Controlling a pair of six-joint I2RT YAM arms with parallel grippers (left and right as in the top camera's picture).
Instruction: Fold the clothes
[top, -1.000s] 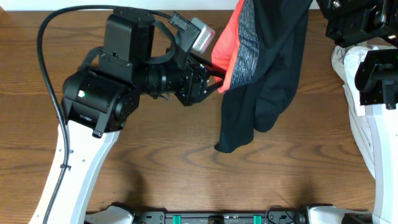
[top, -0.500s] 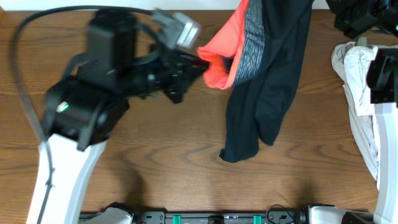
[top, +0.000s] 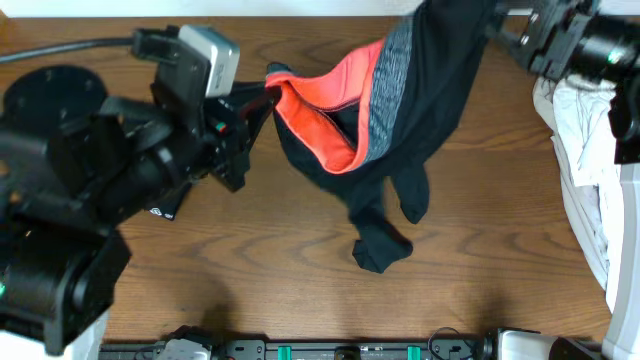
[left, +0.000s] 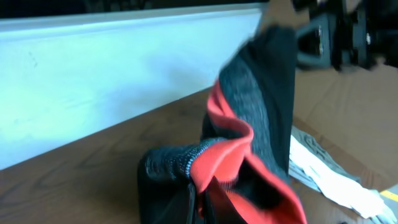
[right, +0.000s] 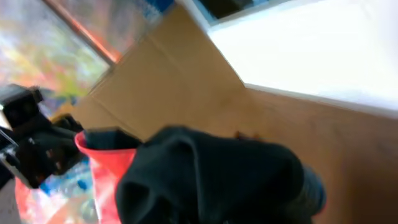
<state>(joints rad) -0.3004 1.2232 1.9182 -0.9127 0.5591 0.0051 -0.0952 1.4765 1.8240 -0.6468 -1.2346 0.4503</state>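
Our left arm fills the 9 o'clock side, raised close to the camera, wrist aimed toward 3 o'clock; our left gripper pinches the trousers; our right arm enters from 2 o'clock, pointing toward 9; our right gripper is partly open beside them.

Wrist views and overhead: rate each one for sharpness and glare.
Overhead: sharp and evenly lit, with the grain of the table crisp around the trousers. Left wrist: soft focus, the trousers smeared, the pale board bright but not washed out. Right wrist: the blurriest, with the black cloth a shapeless mass and the white area at top right overexposed.
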